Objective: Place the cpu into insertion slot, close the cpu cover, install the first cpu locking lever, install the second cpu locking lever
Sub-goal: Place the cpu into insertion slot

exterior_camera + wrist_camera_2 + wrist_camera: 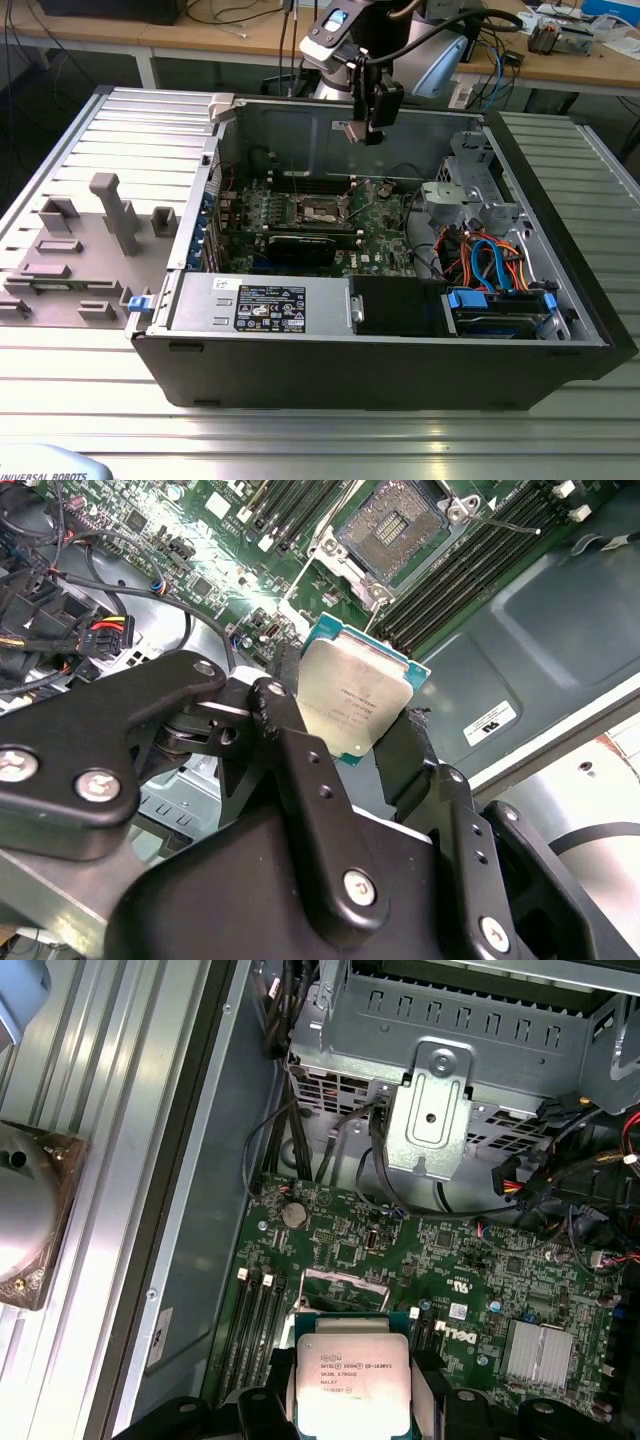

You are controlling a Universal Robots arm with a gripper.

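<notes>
A black robot gripper (350,718) hangs over an open computer case (400,330). Its jaws are closed part-way on the cpu (355,690), pinching the chip by two opposite edges. The chip is held in the air (its silver top faces the camera in both wrist views) above the green motherboard (400,1250). It is apart from the insertion slot (392,525), which lies uncovered with its dark pin field showing, beside long black memory slots (470,570).
</notes>
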